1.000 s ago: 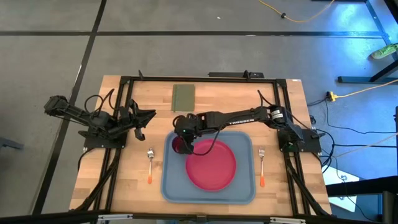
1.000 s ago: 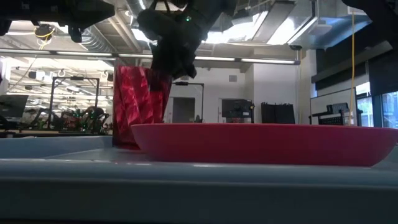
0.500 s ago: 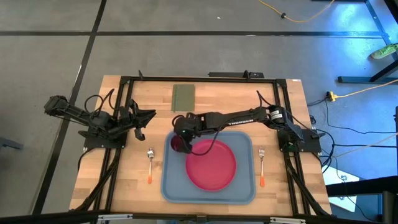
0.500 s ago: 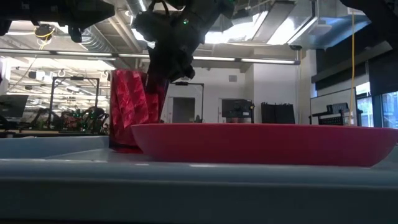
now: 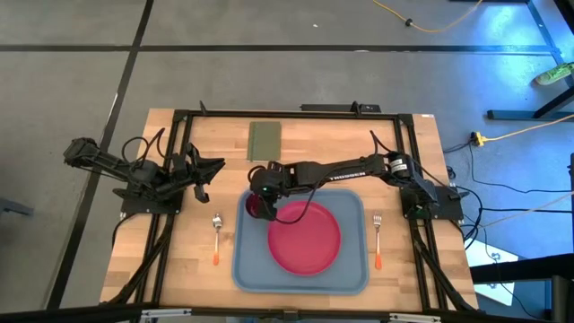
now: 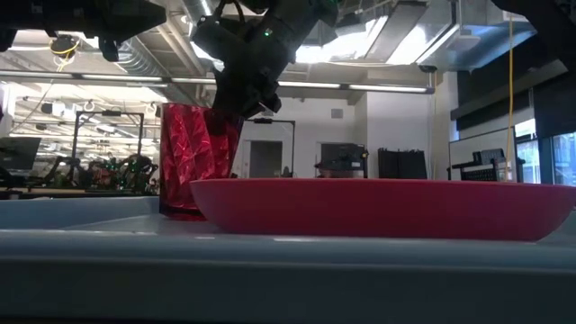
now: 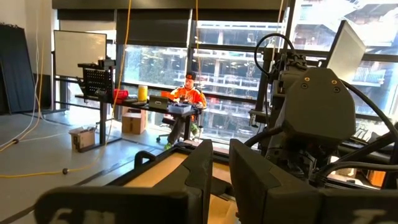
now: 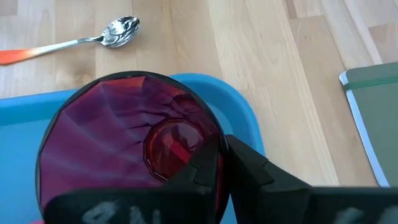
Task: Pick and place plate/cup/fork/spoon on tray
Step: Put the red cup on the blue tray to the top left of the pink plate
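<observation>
The dark red cup (image 5: 258, 207) stands upright on its base in the far left corner of the light-blue tray (image 5: 242, 269); it also shows in the low view (image 6: 184, 157). My right gripper (image 8: 221, 168) is above it, shut on its rim. The pink-red plate (image 5: 305, 238) lies flat on the tray beside the cup. The spoon (image 5: 216, 235) lies on the table left of the tray and the fork (image 5: 378, 240) lies right of it. My left gripper (image 5: 202, 182) waits slightly open at the table's left, touching nothing. My right gripper pinches the cup's wall at the rim (image 8: 214, 134), on the cup's far side, with one finger inside the cup and one outside. The fingers come from above, slanting down. The cup stands upright with its base on the tray (image 6: 90, 211).
An olive-green pad (image 5: 264, 141) lies at the table's far side, behind the tray. The dark frame rails run along the table's edges. In the left wrist view a person sits at a desk far off in the room.
My right gripper has gone slightly toward the table's left with the cup. The cup still stands upright, its base on the tray.
</observation>
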`<action>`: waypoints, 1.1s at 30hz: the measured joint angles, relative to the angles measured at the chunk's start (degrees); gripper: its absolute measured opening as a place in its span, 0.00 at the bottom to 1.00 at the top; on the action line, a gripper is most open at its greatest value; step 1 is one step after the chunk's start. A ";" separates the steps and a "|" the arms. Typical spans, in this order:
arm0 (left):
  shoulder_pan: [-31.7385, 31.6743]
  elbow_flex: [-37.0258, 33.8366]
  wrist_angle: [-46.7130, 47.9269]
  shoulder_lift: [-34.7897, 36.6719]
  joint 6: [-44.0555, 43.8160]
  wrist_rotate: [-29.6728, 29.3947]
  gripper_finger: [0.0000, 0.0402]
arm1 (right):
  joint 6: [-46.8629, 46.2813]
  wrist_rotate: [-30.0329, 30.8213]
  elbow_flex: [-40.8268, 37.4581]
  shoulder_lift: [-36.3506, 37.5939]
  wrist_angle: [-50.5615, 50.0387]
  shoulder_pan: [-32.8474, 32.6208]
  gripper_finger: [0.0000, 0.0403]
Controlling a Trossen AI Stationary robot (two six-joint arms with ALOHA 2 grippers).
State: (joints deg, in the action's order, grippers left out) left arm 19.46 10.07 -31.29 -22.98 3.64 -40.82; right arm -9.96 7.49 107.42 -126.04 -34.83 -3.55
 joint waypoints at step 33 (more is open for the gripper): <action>0.02 0.00 -0.02 0.02 0.00 -0.02 0.12 | 0.08 0.91 0.00 -0.04 -0.14 0.00 0.28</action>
State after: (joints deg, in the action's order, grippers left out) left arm 19.49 10.07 -31.31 -22.96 3.64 -40.83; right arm -9.87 8.40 107.42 -126.08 -34.97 -3.55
